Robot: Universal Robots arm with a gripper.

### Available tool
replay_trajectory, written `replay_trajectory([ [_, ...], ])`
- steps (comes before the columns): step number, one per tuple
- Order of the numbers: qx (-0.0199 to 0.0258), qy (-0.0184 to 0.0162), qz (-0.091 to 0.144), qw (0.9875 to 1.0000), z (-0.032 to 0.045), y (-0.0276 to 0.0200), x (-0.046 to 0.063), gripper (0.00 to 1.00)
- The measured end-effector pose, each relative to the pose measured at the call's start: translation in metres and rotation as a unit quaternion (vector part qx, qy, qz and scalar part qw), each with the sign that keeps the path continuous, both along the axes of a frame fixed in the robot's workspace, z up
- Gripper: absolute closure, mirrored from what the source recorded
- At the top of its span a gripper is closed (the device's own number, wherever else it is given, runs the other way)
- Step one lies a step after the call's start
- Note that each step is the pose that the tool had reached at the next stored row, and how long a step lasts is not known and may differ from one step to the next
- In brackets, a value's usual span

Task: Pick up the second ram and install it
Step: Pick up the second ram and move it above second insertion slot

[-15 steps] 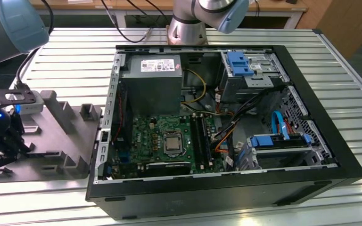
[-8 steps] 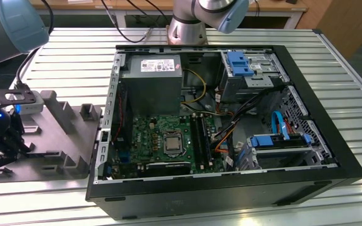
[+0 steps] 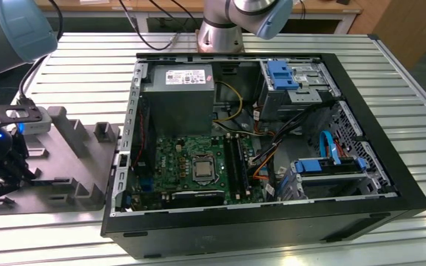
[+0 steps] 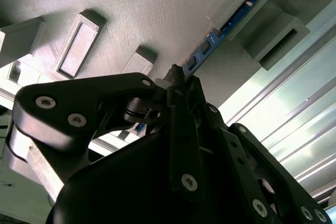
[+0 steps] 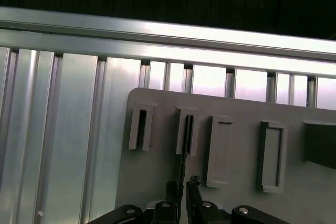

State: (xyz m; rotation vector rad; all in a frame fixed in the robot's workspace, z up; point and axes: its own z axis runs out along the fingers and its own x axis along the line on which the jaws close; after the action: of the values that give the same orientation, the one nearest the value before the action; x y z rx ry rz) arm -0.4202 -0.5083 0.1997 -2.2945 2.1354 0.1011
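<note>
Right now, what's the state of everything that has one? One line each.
gripper: down over the fixture plate, astride the RAM stick
RAM stick: on edge in its fixture slot, not lifted out
fixture plate: lying flat, holding the stick
PC case: on its side, side panel off, interior exposed
CPU socket: uncovered, no cooler on it

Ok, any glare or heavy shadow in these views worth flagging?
First wrist view: the table glares white along its metal rails against a black background. Second wrist view: the gripper is a dark, underlit mass, and the table glares beside the grey fixture plate. Exterior view: evenly lit, no strong glare on the computer case.
</note>
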Motion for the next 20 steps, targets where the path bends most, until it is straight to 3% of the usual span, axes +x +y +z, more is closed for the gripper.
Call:
replay_trajectory([
  [20, -0.0002, 0.0000, -0.026, 0.9997, -0.0001, -0.0005, -0.0001, 0.79],
])
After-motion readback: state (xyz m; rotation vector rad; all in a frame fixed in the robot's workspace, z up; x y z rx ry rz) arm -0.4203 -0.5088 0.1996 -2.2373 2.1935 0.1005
